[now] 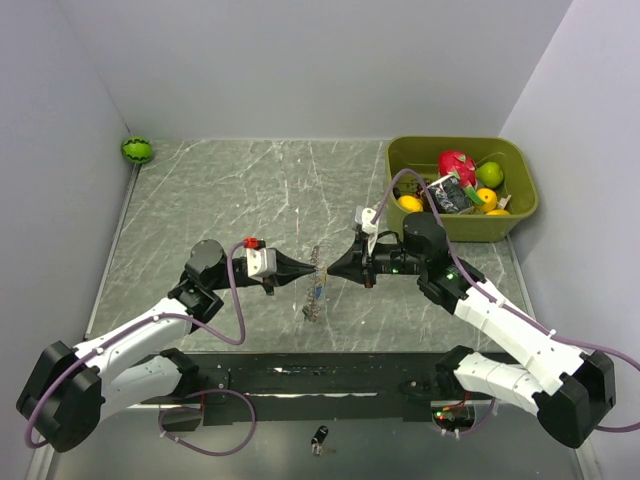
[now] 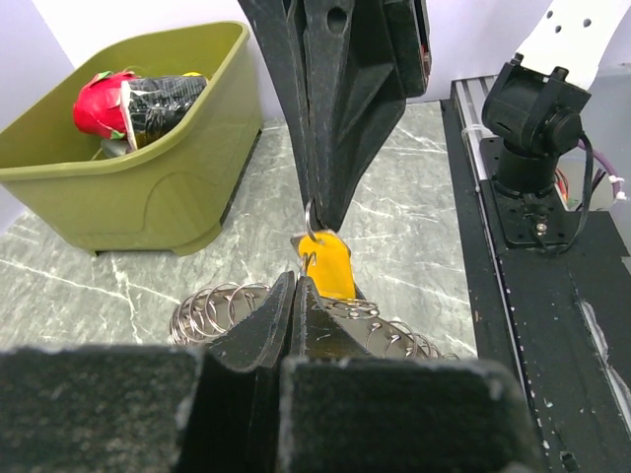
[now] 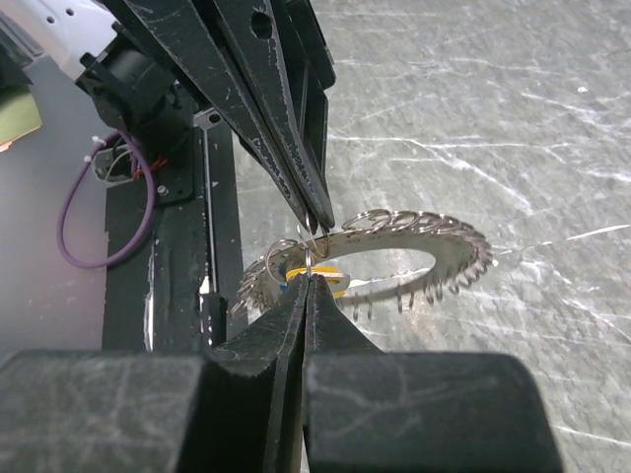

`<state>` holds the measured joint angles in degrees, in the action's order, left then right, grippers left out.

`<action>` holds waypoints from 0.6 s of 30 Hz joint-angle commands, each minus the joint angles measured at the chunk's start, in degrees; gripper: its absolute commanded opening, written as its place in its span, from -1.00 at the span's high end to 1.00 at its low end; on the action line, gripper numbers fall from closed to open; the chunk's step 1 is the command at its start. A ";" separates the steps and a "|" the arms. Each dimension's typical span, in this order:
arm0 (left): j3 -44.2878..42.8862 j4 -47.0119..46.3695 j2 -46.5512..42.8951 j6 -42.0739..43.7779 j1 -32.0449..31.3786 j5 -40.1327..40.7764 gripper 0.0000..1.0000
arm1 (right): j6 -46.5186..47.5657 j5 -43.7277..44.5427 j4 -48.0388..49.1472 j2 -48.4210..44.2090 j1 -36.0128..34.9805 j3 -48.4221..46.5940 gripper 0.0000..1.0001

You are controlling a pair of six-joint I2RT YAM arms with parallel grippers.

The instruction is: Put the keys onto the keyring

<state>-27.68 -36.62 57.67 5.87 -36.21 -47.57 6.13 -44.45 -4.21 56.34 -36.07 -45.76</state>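
The keyring (image 1: 318,268) hangs edge-on between both grippers above the table's middle. It is a grey ring edged with small wire loops, seen in the right wrist view (image 3: 424,241) and the left wrist view (image 2: 212,305). My left gripper (image 1: 305,266) (image 2: 296,281) is shut on a wire loop at its edge. My right gripper (image 1: 332,266) (image 3: 309,279) is shut on the same spot from the other side, tip to tip. A yellow-headed key (image 2: 331,266) (image 3: 330,277) sits right at the pinch. More small keys (image 1: 313,310), one blue, hang at the ring's lower end.
An olive bin (image 1: 520,160) of toy fruit stands at the back right, also in the left wrist view (image 2: 148,187). A green watermelon ball (image 1: 137,150) lies at the back left corner. A small black fob (image 1: 319,437) lies near the front edge. The black arm-base rail (image 1: 320,378) runs along the near side.
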 commanded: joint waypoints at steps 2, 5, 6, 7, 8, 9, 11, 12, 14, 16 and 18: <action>-3.26 -2.31 0.16 1.87 -0.62 0.90 0.98 | 1.86 1.29 -1.06 1.58 -0.22 -3.55 1.00; -3.78 -0.92 0.25 2.30 -0.71 1.17 0.98 | 2.13 2.61 -1.59 2.02 -0.40 -3.99 1.00; -3.96 -0.65 0.25 2.48 -0.80 1.17 0.98 | 2.30 2.70 -1.85 2.11 -0.49 -4.16 1.00; -3.96 -0.56 0.25 2.57 -0.80 1.17 0.98 | 2.48 2.96 -2.12 2.20 -0.49 -4.25 1.00; -3.87 -0.64 0.34 2.57 -0.88 1.08 0.98 | 2.66 3.14 -2.03 2.11 -0.66 -4.17 1.00; -3.87 -0.73 0.43 2.57 -0.97 1.08 0.98 | 2.66 3.14 -1.95 2.11 -0.75 -3.99 1.00; -3.96 -0.65 0.51 2.66 -0.97 1.08 0.98 | 2.66 3.05 -1.95 1.76 -0.93 -4.08 1.00; -4.13 -0.30 0.78 2.83 -1.06 1.08 0.97 | 2.66 2.61 -1.86 1.76 -1.01 -3.99 1.00; -3.96 -0.73 0.95 2.75 -1.06 1.17 0.98 | 2.92 2.17 -1.60 1.67 -1.10 -3.90 1.00; -3.87 -1.52 1.30 2.31 -1.06 0.99 0.98 | 3.01 1.73 -1.68 1.76 -1.28 -3.90 1.00; -3.87 -1.79 1.65 2.04 -1.06 0.64 0.98 | 3.10 1.56 -1.68 1.67 -1.54 -3.99 1.00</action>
<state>-29.02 -34.48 59.09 7.31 -36.91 -46.09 8.23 -42.57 -7.31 58.74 -36.95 -46.92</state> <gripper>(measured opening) 0.023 0.007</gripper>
